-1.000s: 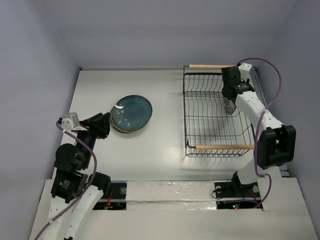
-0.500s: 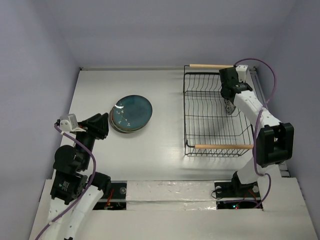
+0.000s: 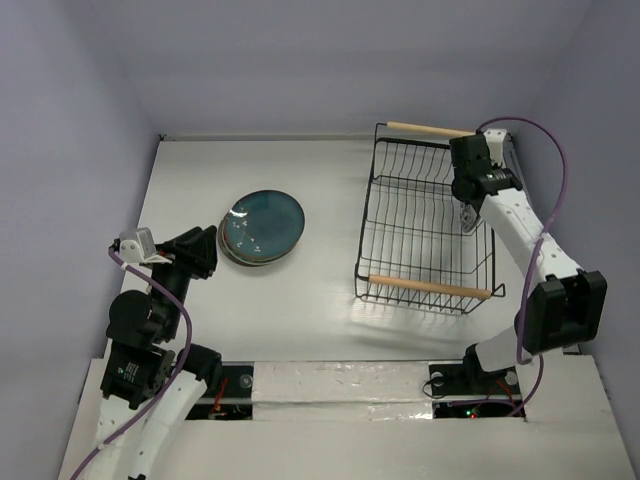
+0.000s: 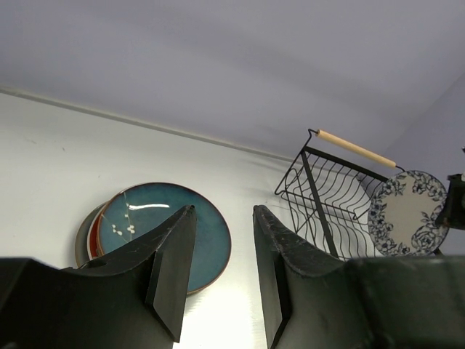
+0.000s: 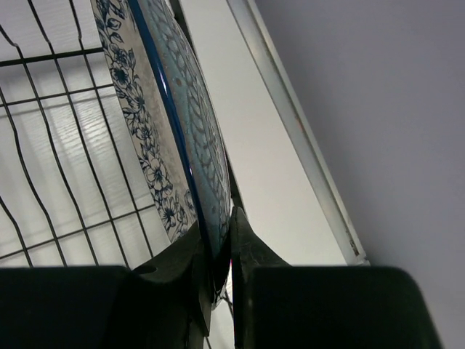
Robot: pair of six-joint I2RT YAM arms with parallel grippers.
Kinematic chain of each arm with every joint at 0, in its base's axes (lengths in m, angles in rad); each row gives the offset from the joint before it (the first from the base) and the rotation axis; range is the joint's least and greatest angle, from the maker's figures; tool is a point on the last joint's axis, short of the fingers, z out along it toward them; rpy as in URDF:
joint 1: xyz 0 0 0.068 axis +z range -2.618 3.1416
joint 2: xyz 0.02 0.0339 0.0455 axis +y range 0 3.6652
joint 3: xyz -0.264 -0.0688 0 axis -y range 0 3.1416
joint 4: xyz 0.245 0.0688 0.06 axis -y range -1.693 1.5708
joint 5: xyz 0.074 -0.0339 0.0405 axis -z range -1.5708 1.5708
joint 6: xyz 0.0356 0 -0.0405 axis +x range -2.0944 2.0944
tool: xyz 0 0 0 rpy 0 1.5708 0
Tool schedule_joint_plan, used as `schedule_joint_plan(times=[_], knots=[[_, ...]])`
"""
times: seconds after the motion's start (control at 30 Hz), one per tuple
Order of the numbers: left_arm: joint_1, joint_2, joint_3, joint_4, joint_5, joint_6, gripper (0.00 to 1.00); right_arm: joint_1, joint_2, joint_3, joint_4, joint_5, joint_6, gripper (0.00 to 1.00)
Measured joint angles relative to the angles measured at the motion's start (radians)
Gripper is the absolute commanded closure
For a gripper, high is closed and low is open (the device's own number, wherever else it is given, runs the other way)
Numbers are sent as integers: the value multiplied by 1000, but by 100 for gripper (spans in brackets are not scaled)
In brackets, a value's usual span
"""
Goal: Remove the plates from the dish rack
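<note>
The dish rack (image 3: 430, 287) stands at the right, skewed on the table. My right gripper (image 3: 468, 214) is shut on the rim of the white plate with blue floral rim (image 5: 156, 131), held on edge at the rack's right side; it also shows in the left wrist view (image 4: 408, 211). A stack of plates (image 3: 262, 227) lies left of centre, the teal-green plate (image 4: 138, 214) on top and a red edge (image 4: 94, 238) under it. My left gripper (image 3: 205, 250) is open and empty, just near-left of the stack.
The rack's wires (image 5: 43, 57) run close behind the held plate. The table's right edge strip (image 5: 298, 131) and the wall lie just beyond my right gripper. Bare table lies between the stack and the rack.
The right gripper has moved right and a little nearer with the floral plate. The rack has swung with it, its near handle shifting left and slanting. The left arm is still.
</note>
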Motion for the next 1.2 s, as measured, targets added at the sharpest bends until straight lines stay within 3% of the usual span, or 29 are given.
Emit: schedule_joint_plan(times=[0.37,0.57,0.67,0.87,1.2], knots=[[0,3,0,0,0,0,65,66,-183,82,-111,-37,6,100],[0,6,0,0,0,0,65,196,-386,97,-39,-228,62,100],[0,6,0,0,0,0,65,251,-409,92,56,-380,119,100],[0,6,0,1,-1,0,65,349,-219,65,344,-690,286,100],[0,13,0,1,-3,0,65,501,249,68,569,-931,527,100]])
